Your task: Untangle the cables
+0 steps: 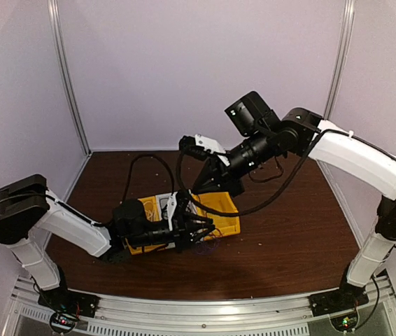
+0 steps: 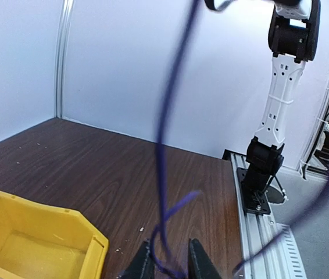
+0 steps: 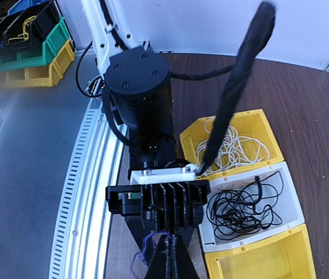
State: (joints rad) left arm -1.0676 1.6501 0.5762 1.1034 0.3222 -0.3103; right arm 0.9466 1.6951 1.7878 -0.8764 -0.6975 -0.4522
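A purple cable (image 2: 164, 116) runs up from between my left gripper's (image 2: 170, 263) fingers, which stand a little apart around its loop, well above the table beside a yellow bin (image 2: 42, 244). The top view puts this left gripper (image 1: 201, 227) at the bins' near right corner. High above it my right gripper (image 1: 186, 143) is shut (image 3: 170, 251) on the upper part of the purple cable (image 3: 136, 264). Below, a white cable (image 3: 234, 148) lies in one yellow bin (image 3: 257, 116). Black cables (image 3: 243, 206) lie tangled in a white bin (image 3: 289, 174).
An empty yellow bin (image 3: 263, 261) adjoins the white one. A thick black arm cable (image 3: 240, 70) crosses the right wrist view. The right arm's base (image 2: 257, 192) stands on the aluminium rail (image 2: 263, 238) at the table's edge. More bins (image 3: 25, 52) sit off the table.
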